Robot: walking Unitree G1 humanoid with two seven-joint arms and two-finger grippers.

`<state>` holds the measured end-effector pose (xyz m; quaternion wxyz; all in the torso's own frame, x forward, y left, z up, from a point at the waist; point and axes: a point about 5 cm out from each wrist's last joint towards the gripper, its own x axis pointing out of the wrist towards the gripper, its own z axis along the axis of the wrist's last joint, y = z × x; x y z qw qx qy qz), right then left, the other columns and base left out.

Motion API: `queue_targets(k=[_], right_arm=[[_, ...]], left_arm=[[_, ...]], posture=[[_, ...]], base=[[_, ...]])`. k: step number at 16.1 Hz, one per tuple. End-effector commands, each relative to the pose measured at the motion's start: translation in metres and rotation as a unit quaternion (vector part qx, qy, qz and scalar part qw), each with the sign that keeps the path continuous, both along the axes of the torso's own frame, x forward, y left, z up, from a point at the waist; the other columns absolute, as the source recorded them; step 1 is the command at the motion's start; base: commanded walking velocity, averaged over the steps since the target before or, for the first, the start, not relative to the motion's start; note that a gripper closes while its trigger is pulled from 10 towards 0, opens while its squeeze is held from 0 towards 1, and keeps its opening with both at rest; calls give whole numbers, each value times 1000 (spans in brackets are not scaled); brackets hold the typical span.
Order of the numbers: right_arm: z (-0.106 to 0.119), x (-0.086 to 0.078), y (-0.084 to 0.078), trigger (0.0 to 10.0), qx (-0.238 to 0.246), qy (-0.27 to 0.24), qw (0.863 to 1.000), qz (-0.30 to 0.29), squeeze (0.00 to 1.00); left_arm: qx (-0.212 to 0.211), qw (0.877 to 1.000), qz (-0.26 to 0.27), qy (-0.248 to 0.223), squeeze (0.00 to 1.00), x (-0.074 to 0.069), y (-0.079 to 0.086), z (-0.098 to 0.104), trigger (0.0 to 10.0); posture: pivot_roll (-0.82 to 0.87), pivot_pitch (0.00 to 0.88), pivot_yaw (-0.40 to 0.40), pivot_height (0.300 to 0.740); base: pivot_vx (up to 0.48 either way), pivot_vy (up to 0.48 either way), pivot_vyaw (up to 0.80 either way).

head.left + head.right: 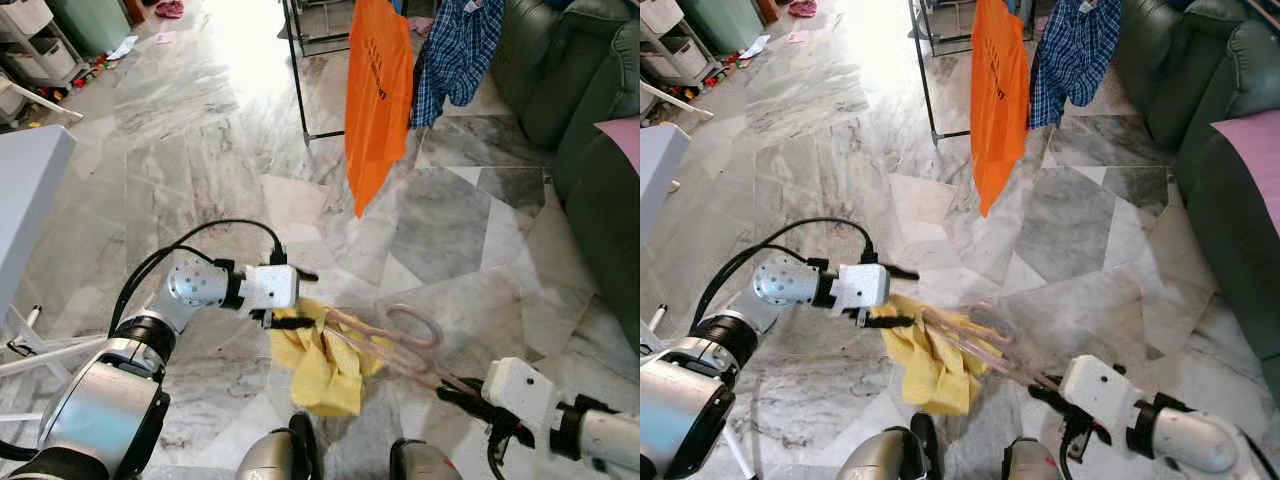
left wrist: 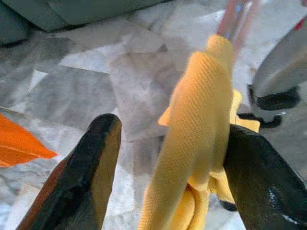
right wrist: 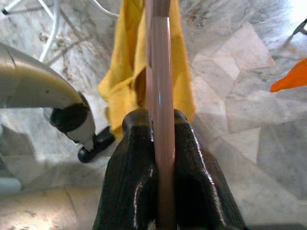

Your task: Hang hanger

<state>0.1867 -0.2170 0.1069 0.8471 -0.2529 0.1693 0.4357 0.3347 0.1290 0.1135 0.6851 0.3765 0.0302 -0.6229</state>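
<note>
A pale pink hanger (image 1: 400, 340) carries a yellow cloth (image 1: 320, 365) low over the marble floor. My right gripper (image 1: 455, 385) is shut on the hanger's bar, and the right wrist view has the bar (image 3: 160, 72) pinched between both black fingers (image 3: 132, 158). My left gripper (image 1: 312, 299) stands open at the cloth's upper end. In the left wrist view the yellow cloth (image 2: 196, 134) hangs between the spread fingers, resting against one finger (image 2: 261, 177) and apart from the other (image 2: 88, 167).
An orange shirt (image 1: 378, 95) and a blue plaid shirt (image 1: 455, 50) hang from a black rack (image 1: 300, 90) ahead. A dark green sofa (image 1: 590, 130) lines the right side. A white table (image 1: 25, 190) stands at the left. My feet (image 1: 300, 455) are just below the cloth.
</note>
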Motion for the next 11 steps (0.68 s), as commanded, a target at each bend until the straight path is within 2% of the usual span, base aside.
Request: queue_targets(k=[1,7,11], right_arm=[[7,1,4,10000,1,-20,999,29,0],[11,8,3,10000,-14,-27,998,50,0],[13,11,2,10000,-28,-25,997,73,0]], left_arm=[[25,999,3,35,0,-8,12,-14,0],[31,997,7,72,0,-18,16,-30,0],[3,996,36,86,0,-19,12,-37,0]], posture=[[-285,222,149,740],[-283,217,131,740],[-288,217,126,740]], base=[[0,0,0],[0,0,0],[0,0,0]])
